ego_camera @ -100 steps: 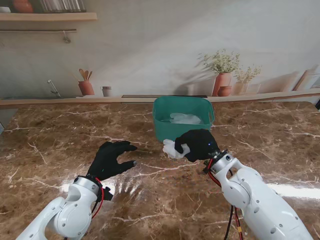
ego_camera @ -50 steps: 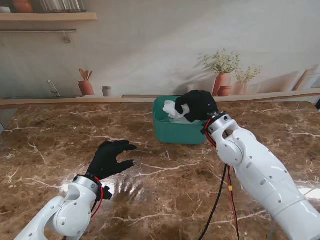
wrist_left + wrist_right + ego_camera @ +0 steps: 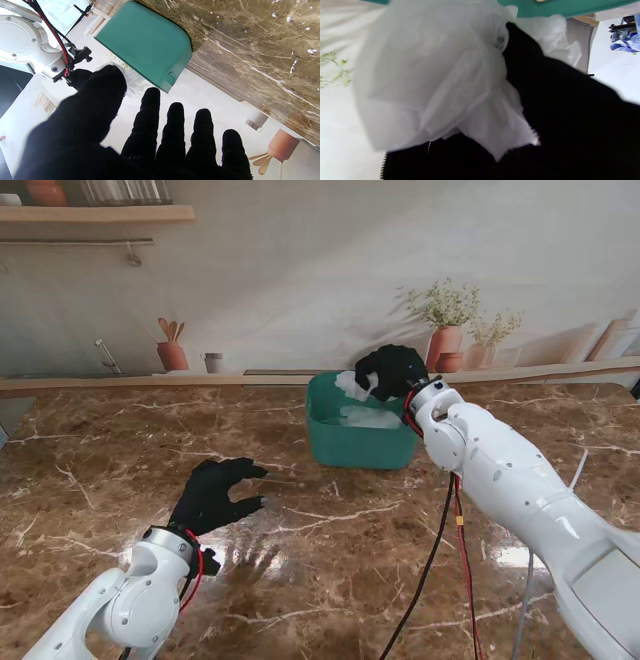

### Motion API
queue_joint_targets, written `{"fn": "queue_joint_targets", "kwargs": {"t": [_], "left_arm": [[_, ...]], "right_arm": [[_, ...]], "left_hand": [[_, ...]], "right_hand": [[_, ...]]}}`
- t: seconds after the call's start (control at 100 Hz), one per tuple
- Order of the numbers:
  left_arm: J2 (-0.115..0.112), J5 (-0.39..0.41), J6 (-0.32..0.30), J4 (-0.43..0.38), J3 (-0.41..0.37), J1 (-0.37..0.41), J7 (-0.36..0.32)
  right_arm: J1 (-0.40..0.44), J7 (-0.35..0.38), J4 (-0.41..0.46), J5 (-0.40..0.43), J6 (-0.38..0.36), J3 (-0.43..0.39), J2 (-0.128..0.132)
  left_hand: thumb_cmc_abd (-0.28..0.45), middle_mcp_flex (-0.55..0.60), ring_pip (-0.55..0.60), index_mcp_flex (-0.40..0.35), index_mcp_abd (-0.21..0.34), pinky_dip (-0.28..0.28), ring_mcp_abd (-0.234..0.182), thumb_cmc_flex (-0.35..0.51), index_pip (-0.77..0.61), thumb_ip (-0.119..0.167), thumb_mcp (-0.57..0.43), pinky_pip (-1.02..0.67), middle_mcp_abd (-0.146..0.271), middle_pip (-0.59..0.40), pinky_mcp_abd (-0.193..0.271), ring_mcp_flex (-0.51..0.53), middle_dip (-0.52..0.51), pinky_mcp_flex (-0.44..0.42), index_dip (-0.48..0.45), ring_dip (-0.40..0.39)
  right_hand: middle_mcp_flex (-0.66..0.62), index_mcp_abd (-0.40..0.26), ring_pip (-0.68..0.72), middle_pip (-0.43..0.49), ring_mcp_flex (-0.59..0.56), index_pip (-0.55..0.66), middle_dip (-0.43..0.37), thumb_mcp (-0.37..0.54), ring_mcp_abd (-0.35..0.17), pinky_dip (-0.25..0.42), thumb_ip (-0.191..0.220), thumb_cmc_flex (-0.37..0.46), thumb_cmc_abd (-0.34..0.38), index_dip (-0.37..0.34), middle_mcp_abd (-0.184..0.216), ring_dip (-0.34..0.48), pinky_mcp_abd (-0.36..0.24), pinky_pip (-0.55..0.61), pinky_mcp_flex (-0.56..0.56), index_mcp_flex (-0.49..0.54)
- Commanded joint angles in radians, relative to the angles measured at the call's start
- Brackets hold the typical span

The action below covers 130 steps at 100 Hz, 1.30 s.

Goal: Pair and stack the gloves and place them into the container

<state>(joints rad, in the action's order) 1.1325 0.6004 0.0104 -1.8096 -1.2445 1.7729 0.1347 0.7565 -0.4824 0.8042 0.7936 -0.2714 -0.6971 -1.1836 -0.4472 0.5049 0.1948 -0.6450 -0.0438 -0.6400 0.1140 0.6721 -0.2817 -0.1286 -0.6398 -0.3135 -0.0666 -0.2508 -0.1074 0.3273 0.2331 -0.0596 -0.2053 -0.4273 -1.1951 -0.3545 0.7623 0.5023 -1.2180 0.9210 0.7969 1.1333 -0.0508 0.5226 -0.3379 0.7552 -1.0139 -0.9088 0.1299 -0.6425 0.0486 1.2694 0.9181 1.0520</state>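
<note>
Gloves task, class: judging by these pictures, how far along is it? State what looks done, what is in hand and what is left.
Done: white gloves already lie inside the green container. In hand: the right hand is shut on a bunched white glove, held over the container's far rim. Left: releasing that glove into the container. The left hand is open, holding nothing, over the table.

My right hand (image 3: 393, 370) is raised, far out from me, its black-gloved fingers (image 3: 570, 100) curled tight on a wad of thin white gloves (image 3: 353, 385) (that wad fills most of the right wrist view). My left hand (image 3: 215, 493) sits low near me, palm down, fingers (image 3: 175, 130) spread and holding nothing, forearm angled inward.
</note>
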Motion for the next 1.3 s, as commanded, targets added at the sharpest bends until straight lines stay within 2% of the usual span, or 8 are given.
{"fn": "queue_joint_targets", "kwargs": {"t": [0.0,0.15,0.24,0.27,0.32,0.5,1.03,1.29], "left_arm": [[-0.003,0.004,0.009,0.000,-0.006,0.009,-0.001],[-0.003,0.004,0.014,0.003,-0.013,0.012,0.000],[-0.003,0.004,0.016,0.003,-0.014,0.013,0.000],[-0.003,0.004,0.016,0.003,-0.014,0.013,0.000],[-0.003,0.003,0.017,0.002,-0.014,0.013,-0.001],[-0.003,0.001,0.013,0.003,-0.010,0.012,-0.003],[-0.004,0.004,0.004,0.008,-0.010,0.007,-0.004],[-0.003,-0.008,-0.002,0.009,-0.009,-0.001,-0.006]], "right_arm": [[-0.033,0.008,-0.039,-0.021,0.014,0.020,-0.020],[-0.081,0.009,-0.120,-0.061,0.020,0.078,-0.041],[-0.076,0.046,-0.106,-0.064,0.033,0.071,-0.034],[-0.069,0.068,-0.092,-0.061,0.041,0.064,-0.027],[-0.060,0.093,-0.068,-0.048,0.051,0.055,-0.015],[-0.019,0.246,0.029,-0.016,0.095,0.013,0.029],[0.047,0.409,0.155,0.017,0.115,-0.077,0.075],[0.214,0.488,0.368,0.096,0.111,-0.271,0.112]], "left_hand": [[0.021,0.009,-0.038,-0.017,0.020,-0.018,-0.050,0.000,0.014,0.021,0.029,0.038,0.033,0.018,0.019,-0.029,-0.014,-0.020,0.002,0.015],[0.023,0.007,-0.040,-0.016,0.020,-0.019,-0.051,0.001,0.014,0.021,0.032,0.042,0.037,0.019,0.020,-0.031,-0.015,-0.020,0.002,0.016],[0.023,0.007,-0.040,-0.017,0.021,-0.020,-0.051,0.001,0.014,0.021,0.034,0.044,0.036,0.019,0.020,-0.031,-0.015,-0.020,0.002,0.016],[0.023,0.007,-0.040,-0.017,0.020,-0.021,-0.051,0.001,0.014,0.021,0.034,0.044,0.035,0.020,0.020,-0.031,-0.015,-0.020,0.002,0.016],[0.023,0.007,-0.040,-0.018,0.022,-0.021,-0.050,0.000,0.013,0.021,0.035,0.046,0.036,0.020,0.021,-0.031,-0.015,-0.021,0.002,0.016],[0.024,0.007,-0.041,-0.019,0.028,-0.023,-0.052,-0.002,0.012,0.021,0.036,0.050,0.036,0.020,0.020,-0.032,-0.015,-0.021,0.001,0.017],[0.026,0.000,-0.040,-0.018,0.030,-0.030,-0.039,-0.005,0.006,0.022,0.039,0.066,0.023,0.022,0.016,-0.040,-0.016,-0.024,-0.002,0.013],[0.051,-0.024,-0.041,0.001,0.011,-0.061,-0.035,-0.021,0.021,0.022,0.071,-0.015,0.016,0.023,-0.020,-0.058,-0.016,-0.006,0.005,0.011]], "right_hand": [[-0.002,-0.007,0.007,0.019,-0.006,0.006,0.017,0.016,-0.016,-0.011,0.061,0.044,0.017,0.012,0.028,-0.019,-0.024,0.022,-0.003,-0.016],[0.046,0.001,-0.026,0.004,0.038,-0.013,0.012,0.014,-0.007,0.001,0.050,0.008,0.018,0.091,0.021,-0.034,-0.014,-0.010,-0.054,-0.087],[0.118,0.064,-0.111,-0.031,0.109,-0.096,-0.020,0.027,-0.009,0.018,0.022,-0.110,0.014,0.273,0.008,-0.045,0.014,-0.062,-0.147,-0.197],[0.153,0.099,-0.148,-0.022,0.150,-0.194,-0.076,0.036,-0.014,0.033,0.049,-0.187,0.029,0.296,0.008,-0.012,0.023,-0.090,-0.196,-0.211],[0.186,0.134,-0.174,-0.024,0.198,-0.323,-0.175,0.032,-0.009,0.057,0.159,-0.305,0.056,0.263,0.010,0.010,0.033,-0.124,-0.256,-0.210],[0.295,0.160,-0.308,-0.155,0.333,-0.551,-0.276,-0.026,0.028,0.077,0.157,-0.476,0.073,0.353,-0.003,0.071,0.050,-0.239,-0.405,-0.317],[0.476,0.157,-0.520,-0.308,0.484,-0.656,-0.419,-0.040,0.067,0.111,0.142,-0.594,0.097,0.456,-0.027,0.185,0.054,-0.435,-0.529,-0.436],[0.530,0.211,-0.610,-0.358,0.557,-0.696,-0.503,-0.212,0.012,0.006,0.185,-0.624,0.327,0.480,-0.032,0.309,-0.020,-0.586,-0.569,-0.496]]}}
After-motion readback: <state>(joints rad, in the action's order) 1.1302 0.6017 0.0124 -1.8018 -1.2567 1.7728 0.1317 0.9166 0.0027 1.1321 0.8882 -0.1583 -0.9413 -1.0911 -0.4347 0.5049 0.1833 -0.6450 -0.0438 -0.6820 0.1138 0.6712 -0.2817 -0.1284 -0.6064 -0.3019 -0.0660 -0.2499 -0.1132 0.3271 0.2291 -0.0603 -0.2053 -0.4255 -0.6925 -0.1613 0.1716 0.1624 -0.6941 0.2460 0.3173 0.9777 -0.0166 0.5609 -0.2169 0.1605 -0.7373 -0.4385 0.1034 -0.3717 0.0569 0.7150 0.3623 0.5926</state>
